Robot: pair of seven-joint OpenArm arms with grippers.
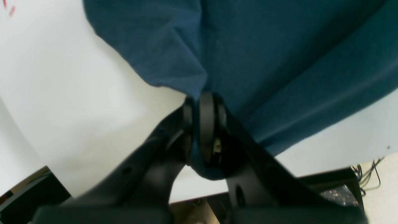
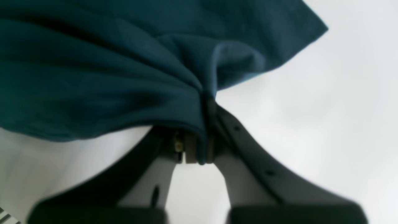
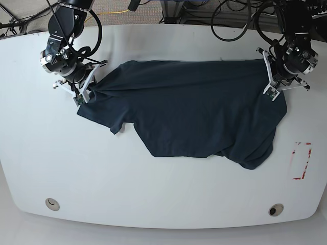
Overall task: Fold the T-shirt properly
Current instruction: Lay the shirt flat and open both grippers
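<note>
The dark navy T-shirt (image 3: 199,109) lies spread across the white table (image 3: 153,194), with a sleeve pointing toward the near left and a rumpled corner at the near right. My left gripper (image 3: 271,92) pinches the shirt's right edge; in the left wrist view the left gripper (image 1: 203,105) is shut with the T-shirt (image 1: 279,56) bunched between its black fingers. At the shirt's left end my right gripper (image 3: 84,96) holds the cloth near the shoulder. In the right wrist view the right gripper (image 2: 206,109) is shut on gathered folds of the T-shirt (image 2: 93,77).
A red marking (image 3: 301,161) sits on the table at the right, near the shirt's lower right corner. Cables (image 3: 230,20) hang behind the table's far edge. Two small round fittings (image 3: 51,204) are set near the front edge.
</note>
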